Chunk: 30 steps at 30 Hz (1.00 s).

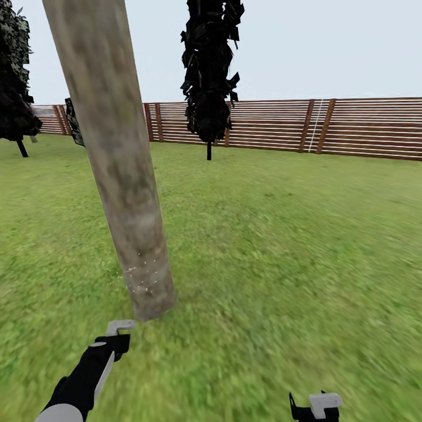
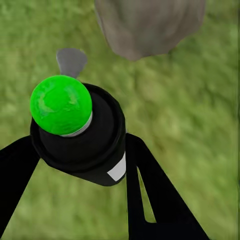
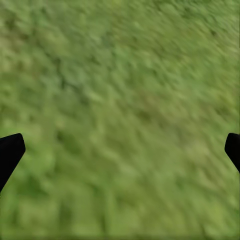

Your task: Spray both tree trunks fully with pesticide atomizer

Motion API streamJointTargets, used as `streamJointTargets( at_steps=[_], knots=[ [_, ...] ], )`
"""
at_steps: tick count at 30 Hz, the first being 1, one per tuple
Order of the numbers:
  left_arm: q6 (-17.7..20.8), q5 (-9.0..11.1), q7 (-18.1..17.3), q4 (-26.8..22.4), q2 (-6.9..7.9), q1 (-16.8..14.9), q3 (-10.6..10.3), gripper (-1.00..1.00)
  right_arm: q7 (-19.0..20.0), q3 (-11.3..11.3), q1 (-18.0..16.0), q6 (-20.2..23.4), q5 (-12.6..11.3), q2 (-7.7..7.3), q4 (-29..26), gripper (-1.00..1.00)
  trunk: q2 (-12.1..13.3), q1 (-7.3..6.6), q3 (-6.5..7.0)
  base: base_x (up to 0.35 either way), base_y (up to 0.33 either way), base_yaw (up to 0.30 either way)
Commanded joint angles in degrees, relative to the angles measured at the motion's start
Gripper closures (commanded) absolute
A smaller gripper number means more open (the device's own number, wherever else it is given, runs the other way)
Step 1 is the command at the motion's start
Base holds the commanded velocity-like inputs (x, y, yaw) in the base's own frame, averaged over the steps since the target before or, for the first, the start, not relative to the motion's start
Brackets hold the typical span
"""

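**Atomizer held at the base of the trunk**

On the left, the pesticide atomizer (image 2: 80, 132), black with a green ball on top, is gripped between the left gripper's (image 2: 82, 165) fingers. Just ahead of that claw, the mottled tree trunk (image 1: 117, 158) is seen rising from the lawn (image 1: 281, 246), with what might be pesticide (image 1: 143, 275) specks low on the bark (pretty faint). Further right, the right gripper (image 3: 120, 150) is spread wide over bare grass, nothing between its fingers. A slatted fence (image 1: 363, 128) is seen far beyond.
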Motion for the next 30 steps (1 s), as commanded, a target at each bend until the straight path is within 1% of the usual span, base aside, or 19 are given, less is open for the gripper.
streamJointTargets(
  at_steps=[1, 4, 6, 7, 10, 13, 15, 16, 17, 24, 30],
  knots=[
    [0.30, -0.51, 0.02, -0.08, -0.67, -0.02, -0.06, 1.00, -0.41, -0.16, -0.05, -0.16, 0.62, 0.02, 0.08, -1.00, -0.02, -0.01, -0.05, 0.000, 0.000, 0.007],
    [0.39, -0.72, 0.18, -0.14, -2.81, -0.15, -0.15, 1.00, -0.41, -0.15, -0.06, -0.16, 0.62, 0.00, 0.08, -1.00, -0.02, -0.01, -0.05, 0.000, 0.000, 0.146],
    [0.40, -1.03, 0.25, -0.16, -3.56, -0.18, -0.10, 1.00, -0.41, -0.17, -0.03, -0.16, 0.62, -0.01, 0.08, -1.00, -0.02, -0.01, -0.05, 0.045, 0.000, 0.246],
    [0.36, -0.98, 0.26, -0.16, -3.66, -0.17, 0.02, 1.00, -0.41, -0.16, -0.04, -0.16, 0.62, 0.01, 0.08, -1.00, -0.02, -0.01, -0.05, 0.194, 0.000, 0.267],
    [0.45, -0.85, 0.27, -0.17, -3.16, -0.08, 0.20, 1.00, -0.41, -0.15, -0.04, -0.16, 0.62, -0.01, 0.08, -1.00, -0.02, -0.01, -0.05, 0.291, 0.000, 0.252],
    [0.42, -0.90, 0.28, -0.13, -2.67, -0.03, 0.29, 1.00, -0.41, -0.21, -0.02, -0.16, 0.62, -0.01, 0.08, -1.00, -0.02, -0.01, -0.05, 0.324, -0.047, 0.051],
    [0.35, -0.93, 0.28, -0.10, -2.62, -0.02, 0.24, 1.00, -0.42, -0.23, -0.03, -0.16, 0.62, -0.01, 0.08, -1.00, -0.02, -0.01, -0.05, 0.207, -0.171, 0.009],
    [0.24, -0.92, 0.28, -0.09, -3.20, -0.02, -0.07, 1.00, -0.41, -0.24, -0.01, -0.16, 0.62, -0.08, 0.08, -1.00, -0.02, -0.01, -0.05, 0.014, -0.265, 0.001],
    [0.24, -0.77, 0.28, -0.14, -3.26, -0.02, 0.00, 1.00, -0.41, -0.24, -0.03, -0.16, 0.62, -0.09, 0.08, -1.00, -0.02, -0.01, -0.05, 0.006, -0.270, 0.000],
    [0.23, -0.72, 0.28, -0.26, -3.05, -0.02, 0.46, 1.00, -0.41, -0.24, -0.03, -0.16, 0.62, -0.09, 0.08, -1.00, -0.02, -0.01, -0.05, 0.001, -0.272, 0.000],
    [0.23, -0.76, 0.28, -0.48, -2.86, -0.02, 0.21, 1.00, -0.42, -0.18, -0.05, -0.16, 0.62, -0.01, 0.08, -1.00, -0.02, -0.01, -0.05, 0.000, -0.273, 0.026]
  ],
)
